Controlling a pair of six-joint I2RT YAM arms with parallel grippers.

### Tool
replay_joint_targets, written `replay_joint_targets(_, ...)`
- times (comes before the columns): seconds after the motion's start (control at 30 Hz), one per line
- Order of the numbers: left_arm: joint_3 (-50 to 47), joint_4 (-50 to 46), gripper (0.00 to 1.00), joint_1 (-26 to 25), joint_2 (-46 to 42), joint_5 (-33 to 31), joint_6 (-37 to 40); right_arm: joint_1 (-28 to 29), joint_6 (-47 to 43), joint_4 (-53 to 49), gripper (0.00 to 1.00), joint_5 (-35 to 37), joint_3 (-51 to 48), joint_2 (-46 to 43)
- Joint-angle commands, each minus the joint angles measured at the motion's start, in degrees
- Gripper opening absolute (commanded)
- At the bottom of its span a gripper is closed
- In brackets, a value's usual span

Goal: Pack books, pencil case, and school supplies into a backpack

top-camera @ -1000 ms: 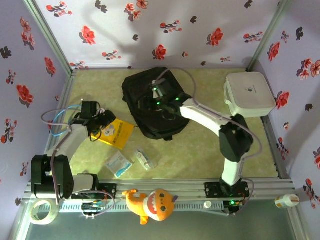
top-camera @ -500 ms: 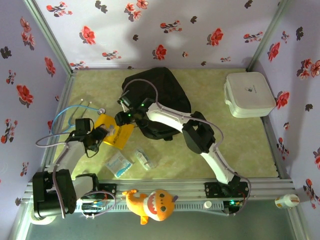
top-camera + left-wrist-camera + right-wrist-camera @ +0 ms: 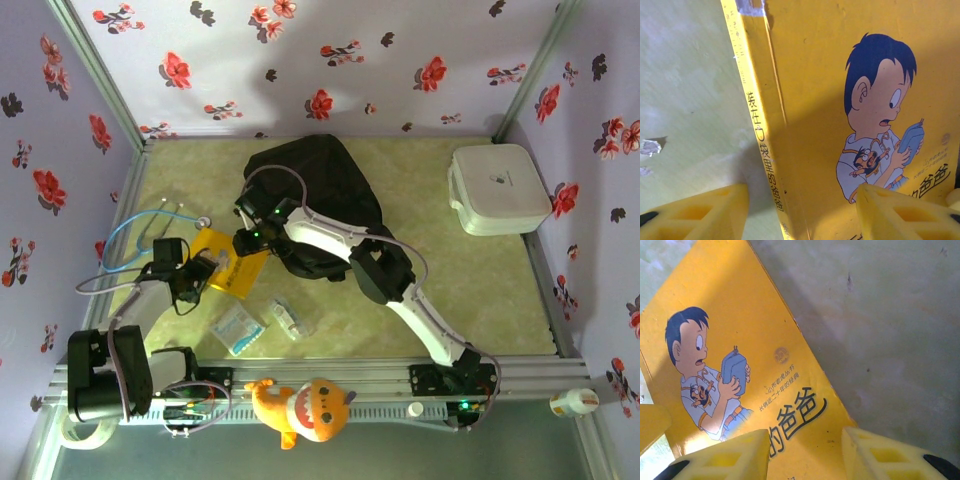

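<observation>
A yellow book [image 3: 232, 268] with a cartoon boy on its cover lies flat on the table, left of the black backpack [image 3: 325, 195]. My left gripper [image 3: 200, 272] is at the book's left edge. In the left wrist view the book [image 3: 840, 100] has its spine between the spread jaws of that gripper [image 3: 800, 215], with a gap beside the spine. My right gripper [image 3: 244, 240] hangs over the far right corner. In the right wrist view the book [image 3: 740, 340] has its corner between that gripper's [image 3: 805, 455] parted fingers. The clear pencil case [image 3: 289, 318] lies nearer the front.
A flat pale blue-white packet [image 3: 238, 329] lies beside the pencil case. A white rounded box [image 3: 498, 187] stands at the back right. A plush toy [image 3: 300, 405] sits on the front rail, with a tape roll [image 3: 78, 424] at the left. Flowered walls enclose the table.
My right arm has swung from over the backpack across to the yellow book. The left gripper has come down to the book's left edge. Both pairs of jaws have narrowed.
</observation>
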Motion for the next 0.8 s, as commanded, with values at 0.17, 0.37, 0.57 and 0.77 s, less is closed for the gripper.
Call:
replay_joint_targets(0.17, -0.72, 5.81, 0.56, 0.30, 1.63, 4.32, -1.73, 0.72, 0.60, 0.81, 0.40, -2.66, -4.20, 2.22)
replay_joint_targets(0.37, 2.52, 7.24, 0.55, -0.24, 0.73, 8.37, -5.65, 0.71, 0.85, 0.69, 0.40, -3.00, -6.22, 2.67)
replay_joint_targets(0.57, 6.45, 6.85, 0.50, -2.58, 0.59, 8.37, -7.35, 0.71, 0.33, 0.93, 0.40, -3.65, -6.37, 2.54)
replay_joint_targets(0.77, 6.76, 8.57, 0.44, -3.93, 1.59, 7.52, -8.29, 0.71, 0.51, 1.19, 0.40, -3.50, -7.07, 2.59)
